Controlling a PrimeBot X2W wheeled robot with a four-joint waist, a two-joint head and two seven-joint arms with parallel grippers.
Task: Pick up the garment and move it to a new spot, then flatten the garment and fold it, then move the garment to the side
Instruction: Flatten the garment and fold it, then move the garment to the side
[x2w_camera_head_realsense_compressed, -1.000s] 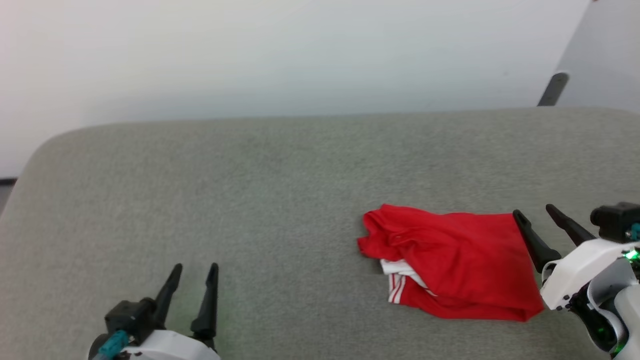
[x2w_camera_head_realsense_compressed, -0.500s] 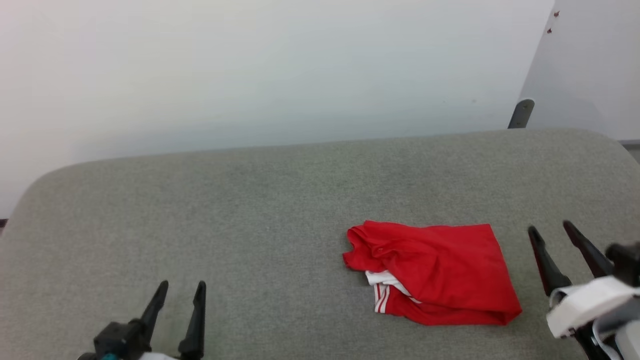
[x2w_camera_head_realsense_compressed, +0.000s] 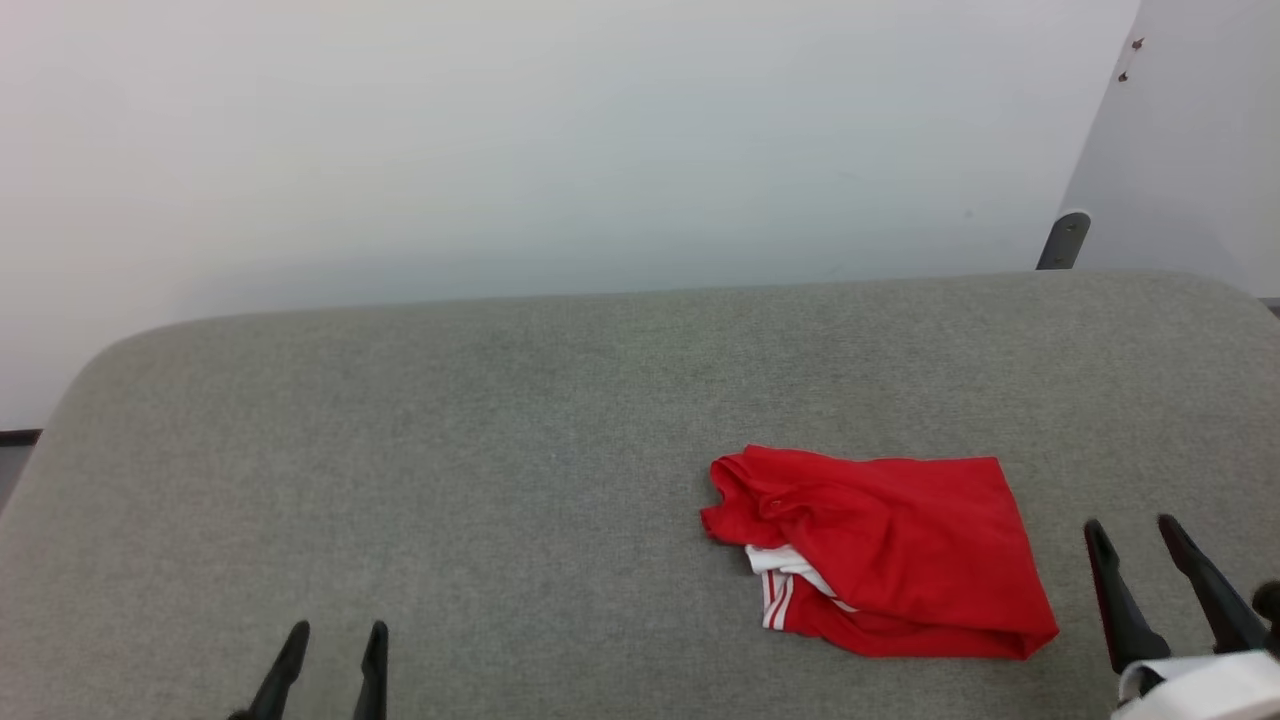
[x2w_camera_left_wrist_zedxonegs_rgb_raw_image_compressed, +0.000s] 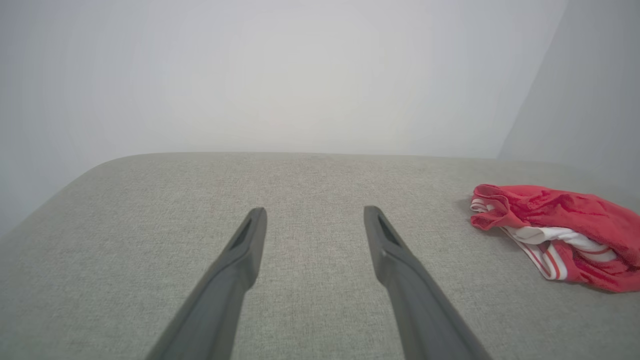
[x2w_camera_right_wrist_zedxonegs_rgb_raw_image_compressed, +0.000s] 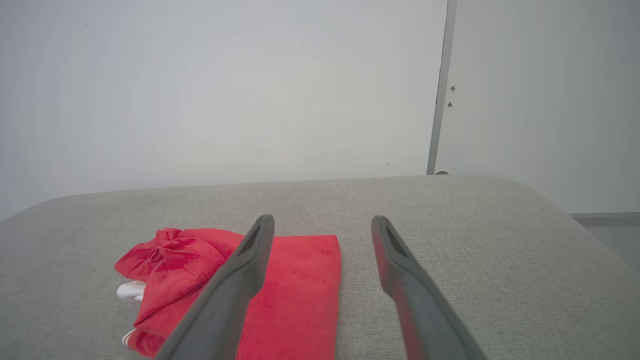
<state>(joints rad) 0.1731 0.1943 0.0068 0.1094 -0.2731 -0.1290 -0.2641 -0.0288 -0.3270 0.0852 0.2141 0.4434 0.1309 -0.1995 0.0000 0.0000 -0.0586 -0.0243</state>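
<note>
Red garment (x2w_camera_head_realsense_compressed: 890, 545); white lining (x2w_camera_left_wrist_zedxonegs_rgb_raw_image_compressed: 547, 235) leftward

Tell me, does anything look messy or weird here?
The red garment looks untidily folded: its left end is bunched up, and a white striped edge pokes out from under it. It lies on the gray cushion. Nothing looks torn or spilled.

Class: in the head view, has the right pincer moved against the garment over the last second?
Yes. The right pincer has drawn back toward the robot, off the garment's far right corner, leaving a gap.
</note>
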